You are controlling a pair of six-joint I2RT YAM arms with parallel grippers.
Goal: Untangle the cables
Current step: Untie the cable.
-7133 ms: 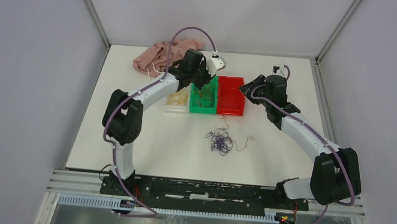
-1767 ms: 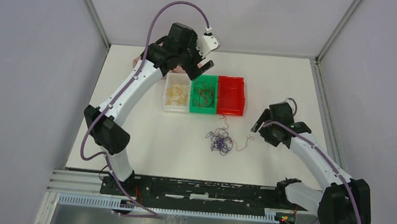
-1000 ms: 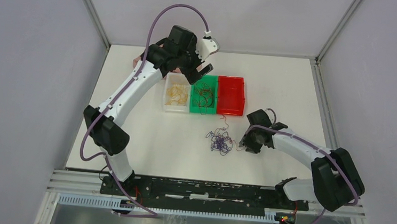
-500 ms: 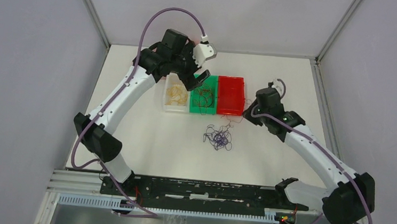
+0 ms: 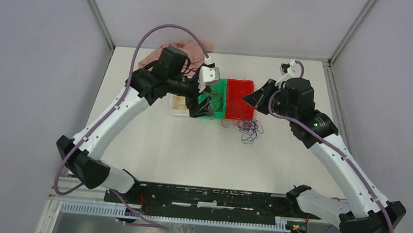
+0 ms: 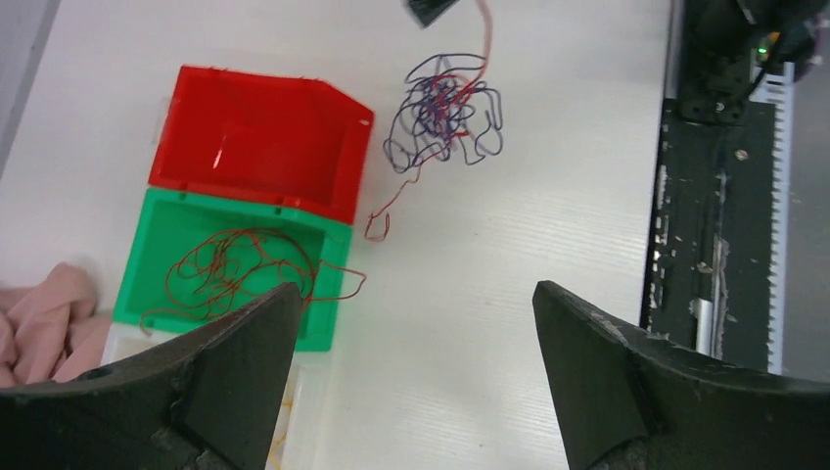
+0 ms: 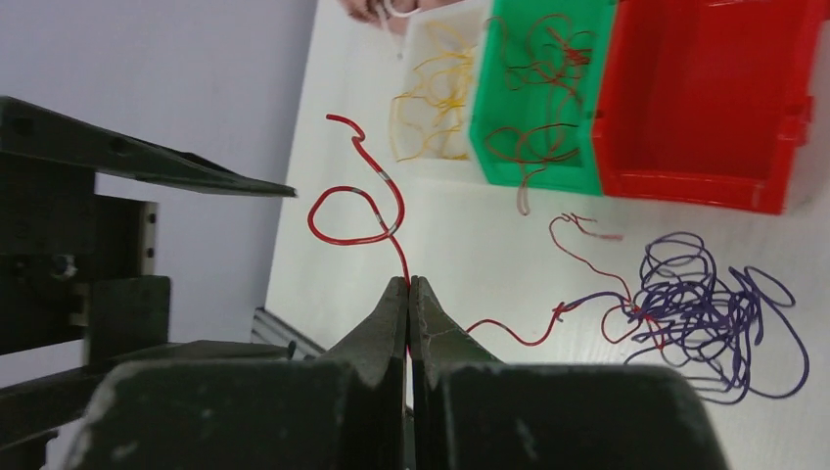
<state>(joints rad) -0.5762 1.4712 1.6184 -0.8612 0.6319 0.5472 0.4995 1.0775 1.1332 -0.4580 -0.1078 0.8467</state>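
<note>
Now | right hand (image 7: pixel 411 284) pinched tight on thin curly red cable (image 7: pixel 377 211) | purple wire tangle (image 7: pixel 705 323) on table well below its fingertips | left hand (image 6: pixel 411 294) spread wide, empty

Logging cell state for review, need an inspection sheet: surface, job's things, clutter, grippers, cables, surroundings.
surface: white table, nothing spilled seen
job's things: purple tangle on table beside red bin, which is empty; red strand runs from tangle up to right gripper; red-brown cables in green bin; yellow cables in clear bin
clutter: pink cloth, far left corner
grippers: left gripper open, empty, above bins; right gripper shut on red strand
cables: lilac arm cables loop above arms, clear of tangle
surroundings: grey walls; rail at near edge
</note>
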